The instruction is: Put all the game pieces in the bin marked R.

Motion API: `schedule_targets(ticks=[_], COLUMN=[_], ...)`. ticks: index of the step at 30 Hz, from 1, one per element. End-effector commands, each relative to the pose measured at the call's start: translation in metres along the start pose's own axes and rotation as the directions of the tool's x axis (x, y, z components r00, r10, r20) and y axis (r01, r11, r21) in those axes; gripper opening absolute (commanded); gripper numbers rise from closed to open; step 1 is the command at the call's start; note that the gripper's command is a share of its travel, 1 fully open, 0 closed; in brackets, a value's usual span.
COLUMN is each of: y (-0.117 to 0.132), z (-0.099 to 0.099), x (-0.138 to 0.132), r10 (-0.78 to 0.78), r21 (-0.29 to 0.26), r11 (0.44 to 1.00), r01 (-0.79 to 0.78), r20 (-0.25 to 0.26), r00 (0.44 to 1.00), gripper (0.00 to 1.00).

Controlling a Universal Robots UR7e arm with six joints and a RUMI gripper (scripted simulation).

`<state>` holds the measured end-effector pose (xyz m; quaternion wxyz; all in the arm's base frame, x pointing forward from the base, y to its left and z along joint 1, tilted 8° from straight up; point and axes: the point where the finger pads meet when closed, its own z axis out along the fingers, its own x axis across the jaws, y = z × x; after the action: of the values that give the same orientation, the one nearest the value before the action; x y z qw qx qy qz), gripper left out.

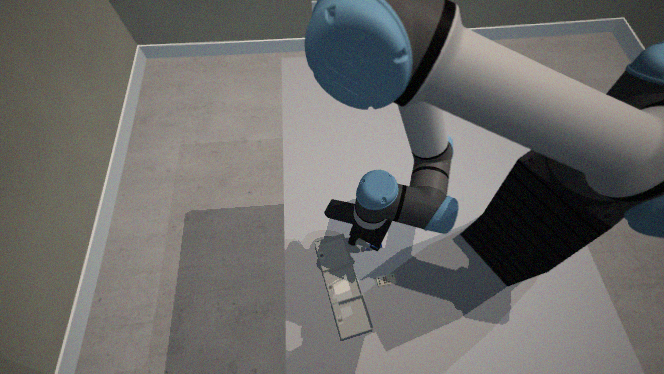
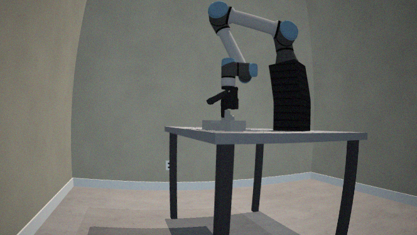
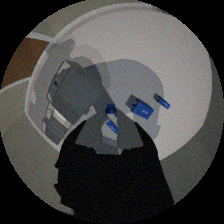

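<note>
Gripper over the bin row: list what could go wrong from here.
1. The gripper is shut on a small blue piece held only at the fingers' tips; it may slip out before release.
2. The gripper hangs low by the bins; a sideways move could knock them.
3. Two blue pieces lie on the table, easily scattered.

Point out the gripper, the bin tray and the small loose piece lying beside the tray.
gripper (image 1: 366, 244), top view, between its fingertips.
bin tray (image 1: 366, 312), top view, on its right wall.
loose piece (image 1: 384, 280), top view, on its middle.
</note>
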<state>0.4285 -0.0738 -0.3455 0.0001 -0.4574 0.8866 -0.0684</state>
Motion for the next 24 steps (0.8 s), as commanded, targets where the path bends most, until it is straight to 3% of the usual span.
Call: schedule_targets(ticks=[1,24], y=[-0.0005,-0.0004], z=[-0.0004,-0.0037], x=[-0.0002,-0.0001], r10=[0.0,0.0], r21=[0.001,0.001], r11=[1.0,1.0], r01=[0.0,0.0], r20=[0.0,0.0], r00=[1.0,1.0], gripper=[0.0,0.0])
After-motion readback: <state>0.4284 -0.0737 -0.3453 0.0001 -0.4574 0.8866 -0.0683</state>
